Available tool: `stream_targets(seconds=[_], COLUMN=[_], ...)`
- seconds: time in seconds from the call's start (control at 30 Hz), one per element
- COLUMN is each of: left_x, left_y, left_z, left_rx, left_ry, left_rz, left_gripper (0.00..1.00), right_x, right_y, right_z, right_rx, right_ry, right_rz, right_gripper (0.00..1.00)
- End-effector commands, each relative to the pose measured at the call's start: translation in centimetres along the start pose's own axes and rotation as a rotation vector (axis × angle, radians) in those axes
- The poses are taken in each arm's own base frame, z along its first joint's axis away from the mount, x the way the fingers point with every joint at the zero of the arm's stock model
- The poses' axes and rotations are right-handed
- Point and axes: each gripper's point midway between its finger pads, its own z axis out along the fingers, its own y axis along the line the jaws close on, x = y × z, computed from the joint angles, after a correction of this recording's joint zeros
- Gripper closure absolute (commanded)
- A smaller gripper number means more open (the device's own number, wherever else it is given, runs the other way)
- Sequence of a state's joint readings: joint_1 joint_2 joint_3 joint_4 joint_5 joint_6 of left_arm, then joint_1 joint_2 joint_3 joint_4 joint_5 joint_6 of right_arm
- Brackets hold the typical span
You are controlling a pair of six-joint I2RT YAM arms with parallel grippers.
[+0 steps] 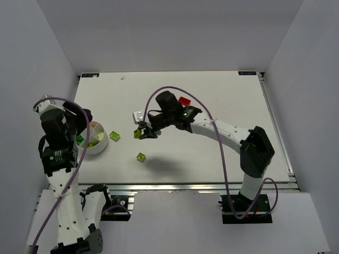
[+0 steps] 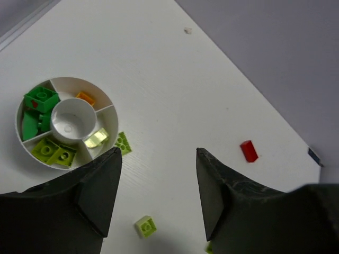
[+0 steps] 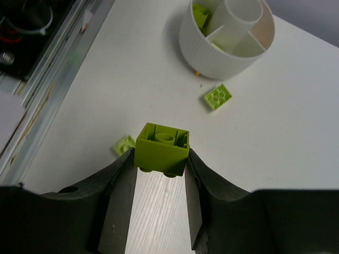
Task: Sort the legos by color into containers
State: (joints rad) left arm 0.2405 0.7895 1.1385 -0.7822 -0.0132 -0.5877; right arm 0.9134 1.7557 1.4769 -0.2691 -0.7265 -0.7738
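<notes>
Sorting is partly done. The white dish (image 2: 66, 85) already holds dark green bricks (image 2: 40, 99) in one compartment, an orange brick (image 2: 85, 98) in another, lime bricks (image 2: 53, 152) in a third and a yellow brick (image 2: 96, 138) in a fourth; the centre well looks bare. The right gripper (image 3: 160, 168) has its jaws narrow, clamped on a held lime brick (image 3: 161, 148). That brick is up off the table (image 1: 212, 159), well apart from the dish, with its hollow underside toward the wrist camera. The left gripper (image 2: 157, 174) hangs above the table near the dish, jaws wide, nothing between them. What's left, as we judge it: get the held brick in with the limes. Then fetch the flat lime piece (image 2: 123, 143) just beside the dish wall, the loose lime brick (image 2: 145, 226) nearer the arms, and the red brick (image 2: 248, 151) far out. We see no red in the dish yet.
</notes>
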Motion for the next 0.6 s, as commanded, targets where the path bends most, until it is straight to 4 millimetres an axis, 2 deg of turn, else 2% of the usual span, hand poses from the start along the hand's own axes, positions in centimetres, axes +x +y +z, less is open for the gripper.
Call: stream_targets(seconds=[0.0,0.03,0.07,0.1,0.13,0.17,0.2,0.23,0.27,0.33,0.37,0.43,0.47,0.57], left_x=[-0.6,-0.7,-1.5,-1.8,-1.7,-2.7,-2.8,-2.6,-3.1,-2.6,-2.6,-2.2,-2.0,-0.6], left_y=[-2.5,-2.9,-3.7,-4.0,-4.0,-4.5,-4.6,-4.1,-4.3,-3.7,-3.7,-3.1,-2.9,-1.8], left_z=[-2.6,-3.1,-4.0,-4.4,-4.8,-5.6,-5.9,-6.3,-6.8,-7.1,-7.3,-7.6,-7.6,-7.6], left_rx=[0.113,0.127,0.152,0.161,0.155,0.166,0.164,0.144,0.145,0.117,0.114,0.093,0.083,0.062], left_ry=[0.000,0.003,-0.014,-0.013,-0.002,-0.021,-0.020,-0.006,-0.015,0.007,0.008,0.020,0.021,0.041], left_rz=[-0.082,-0.089,-0.095,-0.094,-0.089,-0.071,-0.061,-0.038,-0.025,-0.007,0.003,0.007,0.005,-0.010], left_gripper=[0.31,0.30,0.30,0.30,0.30,0.29,0.29,0.29,0.29,0.29,0.29,0.29,0.29,0.29], right_x=[-3.9,-5.3,-4.3,-4.9,-7.0,-5.5,-5.9,-8.1,-6.6,-7.7,-7.7,-8.6,-8.8,-8.6], right_y=[-3.3,-4.8,-5.2,-5.3,-6.3,-6.3,-6.4,-7.1,-7.1,-7.3,-7.0,-5.6,-4.4,-2.4], right_z=[3.2,3.6,5.4,6.5,6.9,8.8,9.7,9.9,11.7,12.9,13.5,14.4,15.2,16.8], right_rx=[0.102,0.143,0.139,0.133,0.139,0.120,0.106,0.105,0.088,0.071,0.063,0.030,0.003,-0.004], right_ry=[-0.092,-0.115,-0.109,-0.124,-0.169,-0.156,-0.172,-0.220,-0.208,-0.246,-0.261,-0.285,-0.279,-0.240], right_rz=[0.029,0.043,0.098,0.128,0.175,0.238,0.275,0.341,0.410,0.470,0.540,0.564,0.565,0.514], right_gripper=[1.00,1.00,1.00,1.00,1.00,1.00,1.00,1.00,1.00,1.00,1.00,1.00,1.00,1.00])
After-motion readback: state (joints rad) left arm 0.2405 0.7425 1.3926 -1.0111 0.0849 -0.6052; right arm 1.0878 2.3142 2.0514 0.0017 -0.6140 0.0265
